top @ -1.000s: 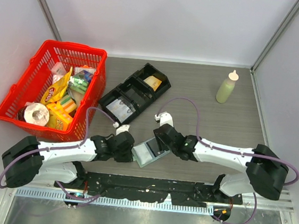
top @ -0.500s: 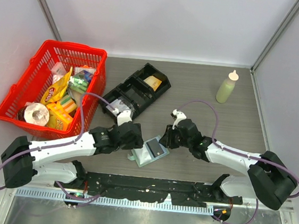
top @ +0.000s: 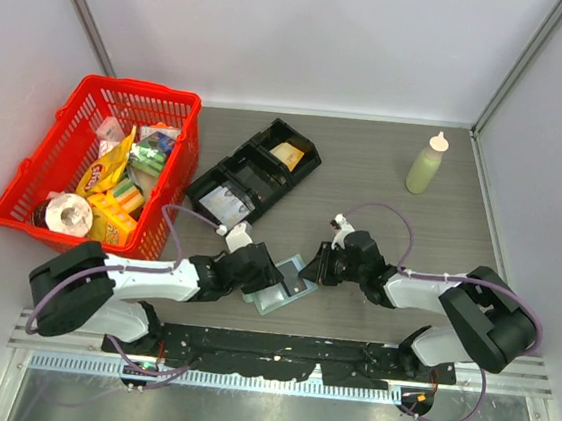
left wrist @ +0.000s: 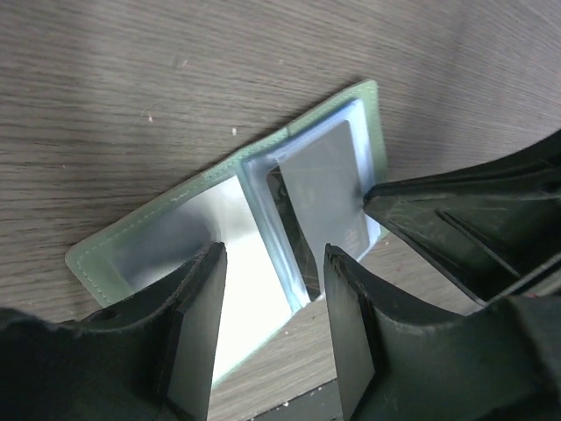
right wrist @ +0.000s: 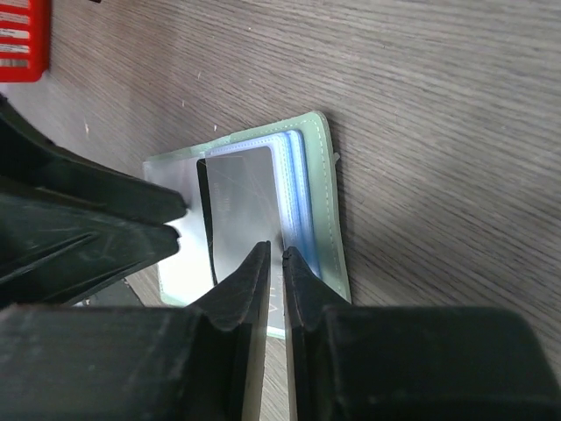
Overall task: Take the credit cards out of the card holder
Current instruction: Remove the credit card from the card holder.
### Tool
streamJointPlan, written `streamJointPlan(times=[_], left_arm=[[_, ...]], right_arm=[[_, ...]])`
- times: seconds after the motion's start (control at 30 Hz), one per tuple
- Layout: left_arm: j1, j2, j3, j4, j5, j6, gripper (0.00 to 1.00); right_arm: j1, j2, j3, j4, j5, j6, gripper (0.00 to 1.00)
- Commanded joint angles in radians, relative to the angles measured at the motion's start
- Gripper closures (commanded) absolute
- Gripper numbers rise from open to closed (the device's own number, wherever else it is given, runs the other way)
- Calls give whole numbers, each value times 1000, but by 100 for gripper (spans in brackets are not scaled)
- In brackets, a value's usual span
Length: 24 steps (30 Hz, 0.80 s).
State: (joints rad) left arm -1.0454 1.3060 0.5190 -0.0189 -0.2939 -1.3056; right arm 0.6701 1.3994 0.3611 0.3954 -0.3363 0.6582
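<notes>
The card holder lies unfolded on the table, pale green with clear sleeves. A grey credit card rests on its right half, over blue-edged sleeves. My left gripper is open and hovers low over the fold, one finger above each half. My right gripper comes in from the right. Its jaws are closed to a thin slit, and the card's right edge sits in that slit.
A red basket full of packets stands at the left. A black compartment tray lies behind the holder, and a pale green squeeze bottle stands at the back right. The black base rail runs along the near edge.
My left gripper opened and moved right over the holder. My right gripper lowered at the holder's right edge, and its jaws narrowed onto the card.
</notes>
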Motion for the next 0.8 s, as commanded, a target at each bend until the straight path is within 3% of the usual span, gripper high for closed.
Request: streamJointPlan(times=[0.0, 0.23, 0.47, 0.6, 0.77], left_arm=[[-2, 47, -59, 183, 6, -133, 50], [-2, 84, -88, 278, 24, -170, 51], [-4, 84, -97, 287, 24, -196, 68], [-15, 59, -126, 289, 4, -222, 86], [-21, 47, -145, 290, -5, -233, 89]], right_arm=[[-6, 26, -48, 108, -43, 69, 84], [-6, 12, -96, 109, -20, 90, 85], [-20, 9, -103, 108, -15, 98, 86], [-27, 23, -111, 126, -26, 106, 87], [-30, 30, -110, 131, -30, 109, 87]])
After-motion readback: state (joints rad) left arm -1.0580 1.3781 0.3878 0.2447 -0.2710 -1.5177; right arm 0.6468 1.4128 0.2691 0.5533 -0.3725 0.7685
